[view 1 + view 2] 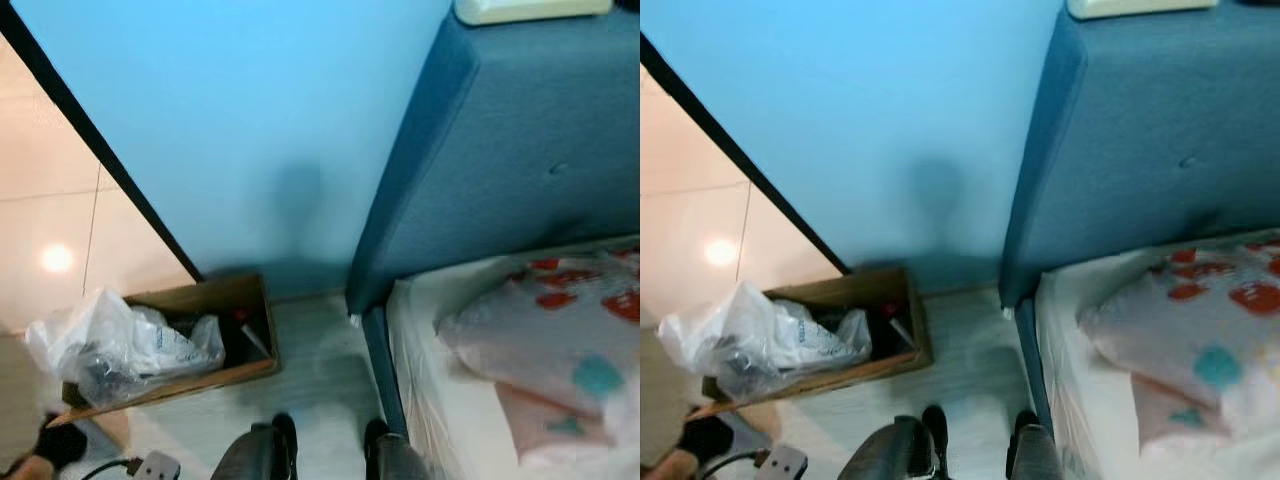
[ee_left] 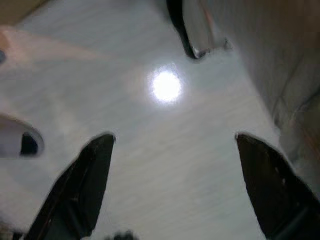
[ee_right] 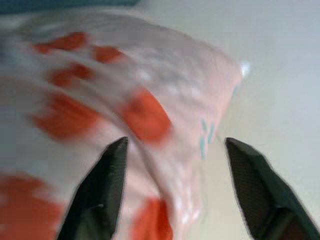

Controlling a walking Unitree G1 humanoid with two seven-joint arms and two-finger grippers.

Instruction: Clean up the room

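A cardboard box (image 1: 252,300) sits on the floor by the blue wall, with a clear plastic bag (image 1: 120,345) of rubbish bulging out of its left side. To the right stands a bed (image 1: 420,330) with a blue headboard (image 1: 520,150) and a pink pillow (image 1: 560,330) printed with red and teal shapes. In the left wrist view my left gripper (image 2: 172,185) is open above the pale floor. My right gripper (image 3: 172,187) is open just over the pink pillow (image 3: 100,100), blurred in its wrist view.
A white object (image 1: 530,8) rests on top of the headboard. Glossy tiles (image 1: 50,230) lie beyond a black threshold strip at the left. A white part of my left arm and its cable show at bottom left. My feet (image 1: 285,440) stand on the strip of floor between box and bed.
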